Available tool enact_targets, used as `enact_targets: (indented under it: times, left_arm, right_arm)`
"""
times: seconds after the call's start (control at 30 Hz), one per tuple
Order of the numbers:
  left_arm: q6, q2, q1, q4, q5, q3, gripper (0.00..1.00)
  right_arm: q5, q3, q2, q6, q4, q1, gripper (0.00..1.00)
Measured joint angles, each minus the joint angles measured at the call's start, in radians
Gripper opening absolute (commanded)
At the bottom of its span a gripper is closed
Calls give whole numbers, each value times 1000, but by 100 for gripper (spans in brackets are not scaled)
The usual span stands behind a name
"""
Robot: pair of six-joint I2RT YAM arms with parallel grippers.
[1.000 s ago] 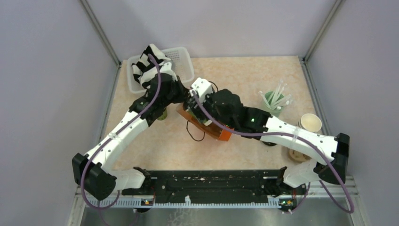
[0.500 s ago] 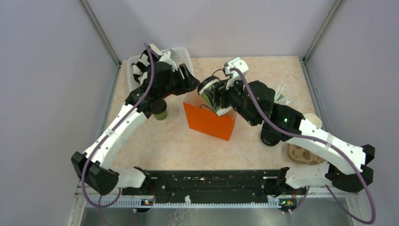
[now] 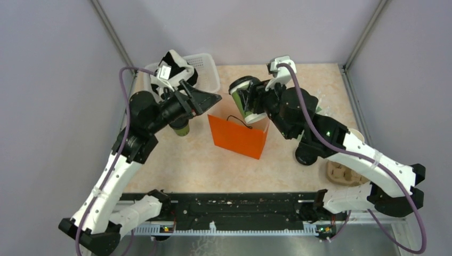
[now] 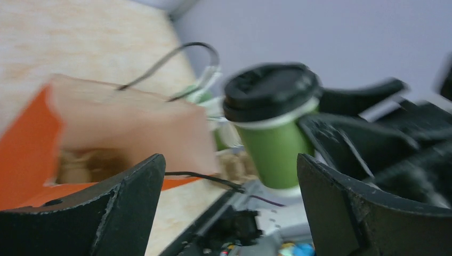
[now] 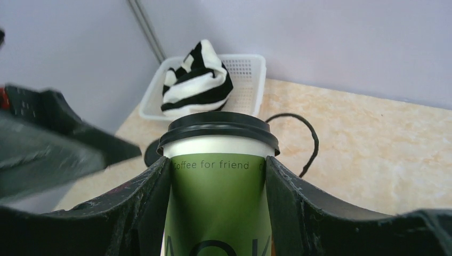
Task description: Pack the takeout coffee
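Observation:
An orange paper bag (image 3: 237,137) stands open in the middle of the table, with a black cord handle. My right gripper (image 3: 255,104) is shut on a dark green takeout coffee cup (image 3: 241,89) with a black lid and holds it tilted above the bag's far right corner. In the right wrist view both pads press the sides of the cup (image 5: 216,197). My left gripper (image 3: 210,101) hangs open just left of the bag's mouth, with nothing between its fingers. The left wrist view looks past the bag (image 4: 122,120) at the held cup (image 4: 272,138). A second green cup (image 3: 182,128) stands under the left arm.
A white basket (image 3: 210,69) holding a black-and-white striped cloth (image 3: 176,61) sits at the back left. A mint tumbler of straws (image 3: 318,109) is mostly hidden behind the right arm. A cardboard cup carrier (image 3: 341,175) lies at the right.
The bag went from being tilted to standing open. My left gripper let go, opened wide and rose. My right gripper rose with the cup above the bag.

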Motion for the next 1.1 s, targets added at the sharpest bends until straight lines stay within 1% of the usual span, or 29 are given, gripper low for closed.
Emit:
enact_targets:
  times: [0.1,0.17,0.3,0.37,0.47,0.7,0.83,0.93,0.97,1.07,1.1]
  left_arm:
    - [-131,-71,1,226,142,-126,99]
    - [-228,-71,1,391,226,-193,99]
    - [-398,0,1,678,354,-282,99]
    - [-465,49,2,790,401,-307,99]
    - [-528,92,2,890,454,-314,99]
    - [-599,111,2,1034,506,-314,99]
    - [-616,120,-2,1088,524,-314,98]
    - [-625,138,-7,1107,529,-314,94]
    - [-625,143,-8,1107,529,-314,91]
    - [-623,153,-10,1099,528,-314,76]
    - [-622,154,-10,1094,527,-314,74]
  right_arm:
    - [11,34,19,28,40,-1,38]
    - [13,46,26,42,74,-1,38]
    - [8,56,35,62,146,-1,38]
    - [2,56,38,77,178,-2,38]
    - [-14,56,46,104,210,-7,38]
    - [-34,56,69,164,241,-13,38]
    - [-46,56,80,196,257,-19,38]
    - [-53,56,87,214,269,-21,38]
    - [-55,56,90,220,270,-21,38]
    - [-63,56,98,232,274,-21,38]
    - [-67,56,100,237,272,-21,38]
